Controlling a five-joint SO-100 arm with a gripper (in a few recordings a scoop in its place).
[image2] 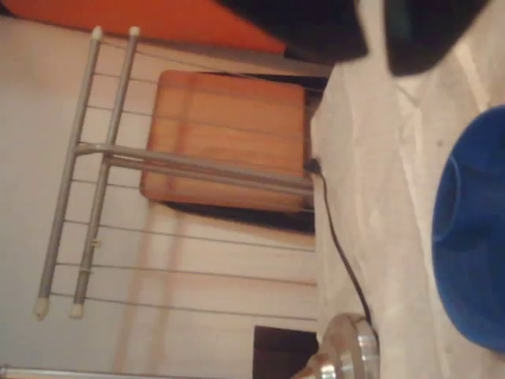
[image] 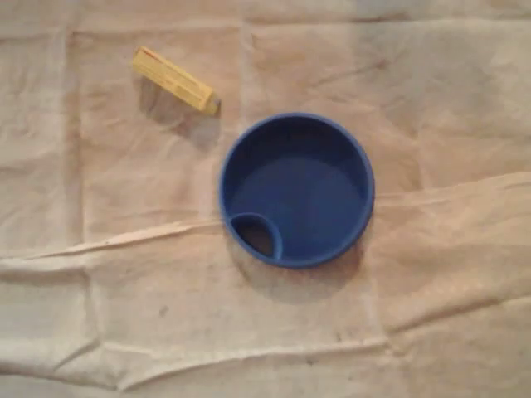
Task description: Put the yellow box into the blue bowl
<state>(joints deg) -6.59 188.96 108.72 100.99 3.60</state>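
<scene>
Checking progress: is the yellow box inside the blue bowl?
No, the yellow box lies on the cloth, apart from the blue bowl.

Cut off, fuzzy, too small to read
Wrist view: blue bowl (image2: 473, 229) cut by the right edge; dark gripper (image2: 375, 35) fuzzy and cut by the top, open or closed hard to tell. Overhead view: print on yellow box (image: 175, 80) too small to read.

The blue bowl (image2: 473, 229) sits on the cloth (image2: 379, 197), a black cable (image2: 335, 237) and wooden panel (image2: 225, 142) beyond.
</scene>
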